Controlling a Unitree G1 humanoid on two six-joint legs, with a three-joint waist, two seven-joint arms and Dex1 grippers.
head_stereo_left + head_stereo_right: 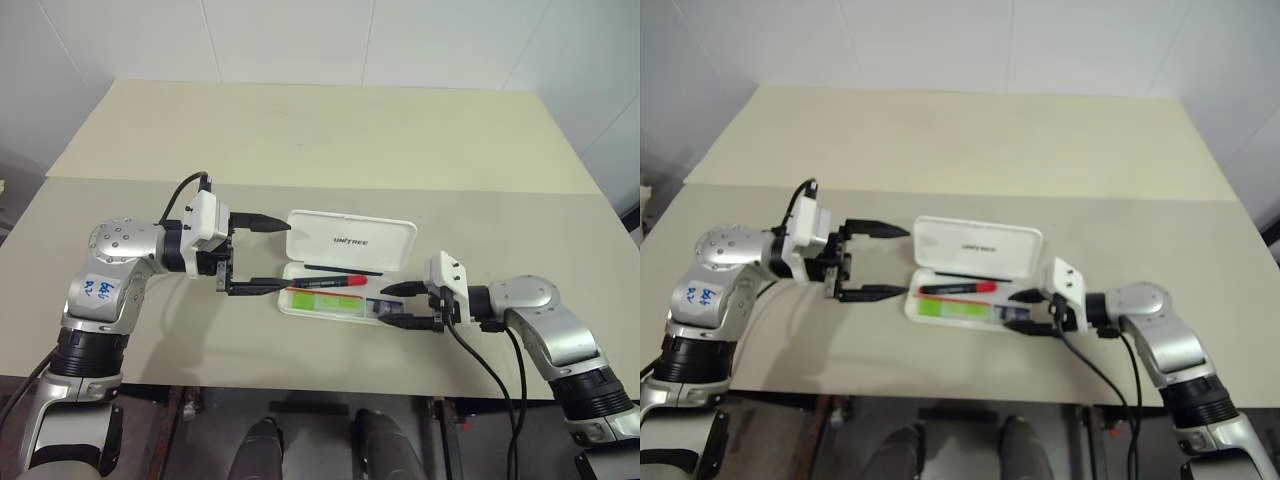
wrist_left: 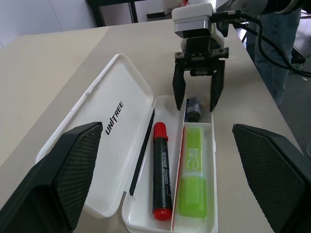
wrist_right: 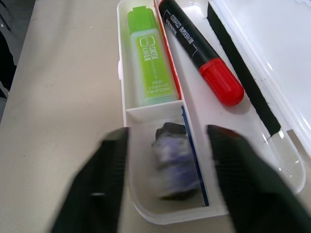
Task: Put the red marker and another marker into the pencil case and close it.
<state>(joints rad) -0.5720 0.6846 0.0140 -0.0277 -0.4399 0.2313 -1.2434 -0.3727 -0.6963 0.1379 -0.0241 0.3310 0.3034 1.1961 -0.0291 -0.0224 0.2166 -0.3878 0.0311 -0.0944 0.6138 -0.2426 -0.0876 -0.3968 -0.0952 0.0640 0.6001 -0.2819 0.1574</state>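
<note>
The white pencil case (image 1: pixel 350 240) lies open on the table, its lid with the logo folded back. In the tray lie the red marker (image 2: pixel 162 165) and, in the compartment beside it, the green highlighter (image 2: pixel 193 174). My right gripper (image 2: pixel 196 104) is open at the case's right end. Its fingers stand on either side of a small dark grey object (image 3: pixel 172 155) in the end compartment, apart from it. My left gripper (image 1: pixel 285 256) is wide open at the case's left end, higher than the tray, holding nothing.
A thin black strip (image 2: pixel 142 150) runs along the hinge side of the tray. The beige table (image 1: pixel 300 130) stretches far behind the case, and its front edge is close below it. A person's legs (image 2: pixel 272 58) stand beyond the table's front edge.
</note>
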